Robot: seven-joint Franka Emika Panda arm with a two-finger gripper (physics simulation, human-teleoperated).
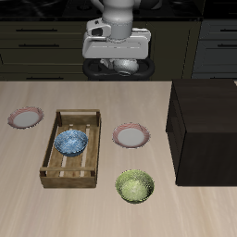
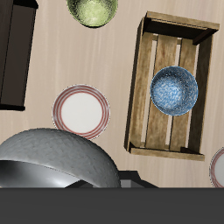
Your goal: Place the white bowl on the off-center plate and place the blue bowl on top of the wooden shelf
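My gripper point(image 1: 120, 63) hangs high over the table's back edge, shut on the rim of the white bowl point(image 2: 54, 160), which fills the near part of the wrist view; in the exterior view the bowl point(image 1: 122, 67) shows just under the hand. The off-center plate point(image 1: 26, 118) lies far out to the side, beyond the crate, and shows only partly in the wrist view point(image 2: 219, 166). The blue bowl point(image 1: 71, 142) sits inside the slatted crate point(image 1: 57, 172); it also shows in the wrist view point(image 2: 174, 89). The dark wooden shelf point(image 1: 205, 130) stands at the other side of the table, its top bare.
A second red-rimmed plate point(image 1: 132, 137) lies mid-table between crate and shelf, also in the wrist view point(image 2: 81, 111). A yellow-green patterned bowl point(image 1: 135, 186) sits near the table's front edge. Dark cabinets stand behind the robot.
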